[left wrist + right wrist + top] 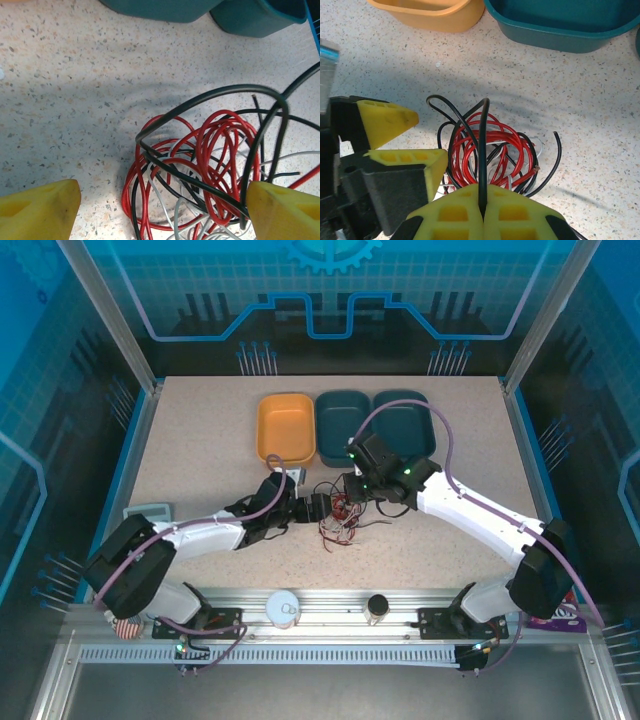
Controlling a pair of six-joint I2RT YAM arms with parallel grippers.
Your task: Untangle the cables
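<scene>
R fingers (455, 212) pinch blk cable (482, 150) (tangle (511, 146) behind).

The cables (340, 515) lie on the table (200, 460), just before the bins (342, 428).

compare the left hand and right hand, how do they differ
Left hand is open; right hand is shut. Left hand grips nothing, the tangle lying beyond its fingers; right hand pinches a black cable. Both have yellow fingers and sit at the tangle.
</scene>
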